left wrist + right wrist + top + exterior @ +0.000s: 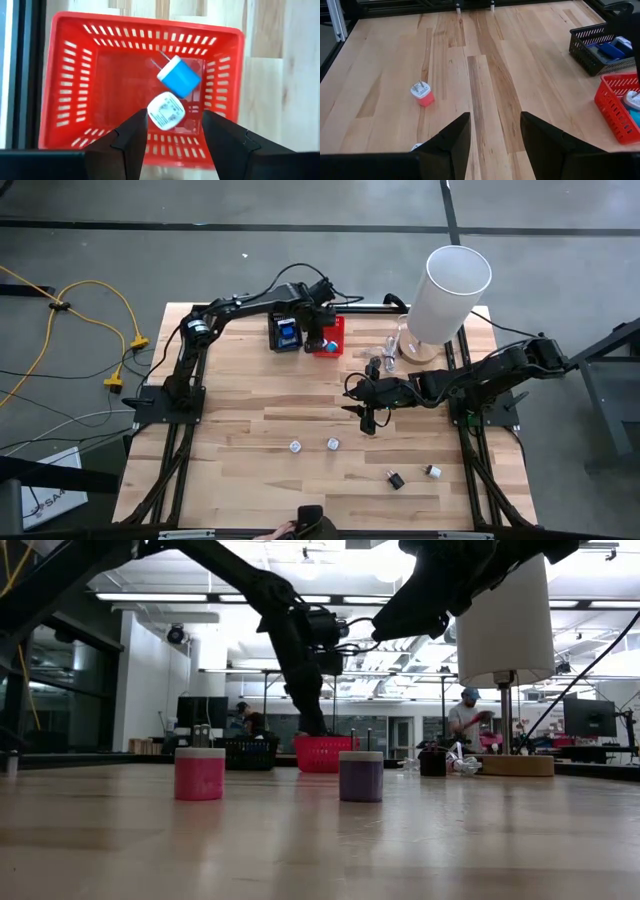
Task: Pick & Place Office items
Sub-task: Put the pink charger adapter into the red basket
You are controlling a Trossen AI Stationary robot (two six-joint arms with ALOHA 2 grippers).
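Chargers (172, 95) lie in basket (70, 75) below left gripper (175, 140).

No readable text, brand, number or sign can be made out, except the letters 'SAM' on the white card at the bottom left of the high view. Fine print is seen on the face of the small white plug-in charger (166, 111) lying in the red plastic mesh basket (70, 90), near the centre of the left wrist frame, but it is too small to be read.
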